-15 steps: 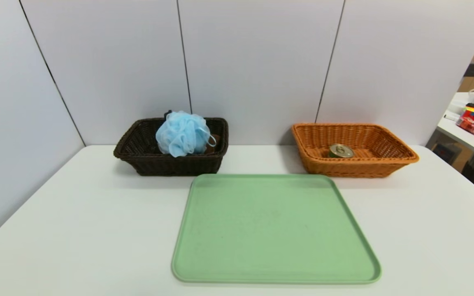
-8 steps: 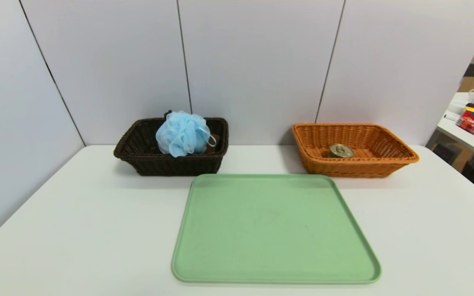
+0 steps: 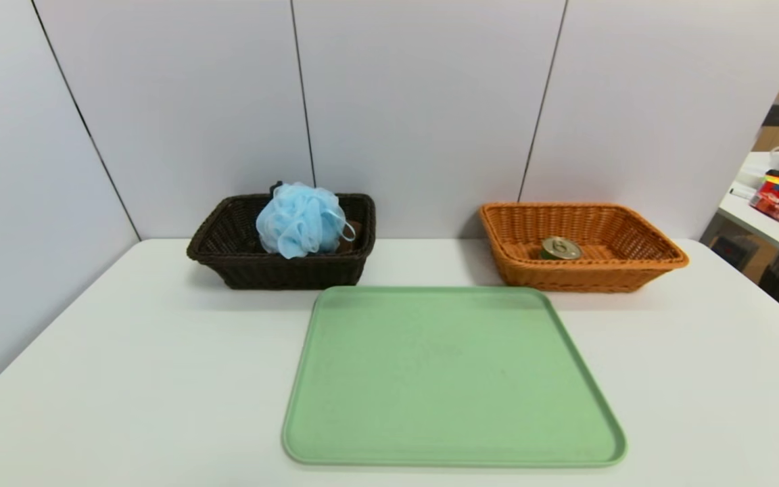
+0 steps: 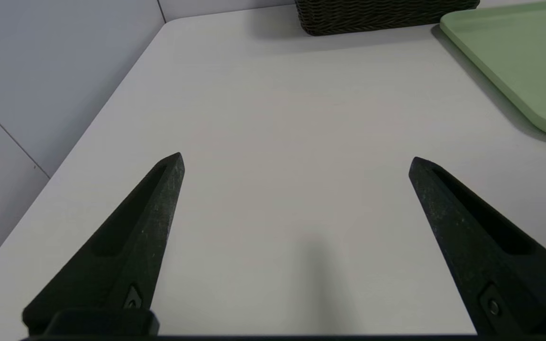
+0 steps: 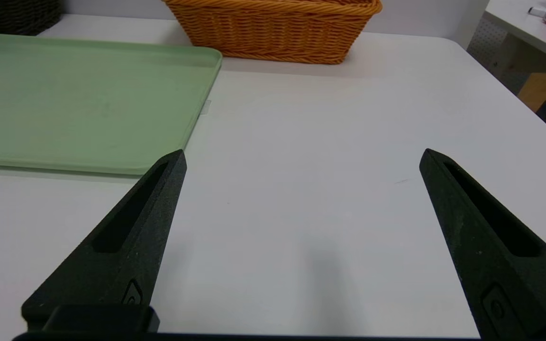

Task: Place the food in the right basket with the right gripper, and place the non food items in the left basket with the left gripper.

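Behind the pale green plastic tray [image 3: 454, 379], off its far right corner, the small round tin can with a gold pull-ring lid [image 3: 560, 248] lies inside the rectangular orange-tan woven wicker basket [image 3: 660, 260], so the food step looks finished. Off the tray's far left corner, the fluffy light blue mesh bath pouf [image 3: 301, 220] sits in the rectangular dark brown wicker basket [image 3: 227, 260]; a dark tip and a brown patch show just behind and beside the pouf, but what they are I cannot tell. The tray holds nothing, so by my reading the sorting is done or nearly so.

Counted: one can, one pouf, two baskets, one tray.

Nearer than the tray, the left gripper [image 4: 296, 158] hangs over the white table [image 3: 92, 379] with fingers spread wide and empty; the right gripper [image 5: 301, 154] does likewise on the tray's other side.
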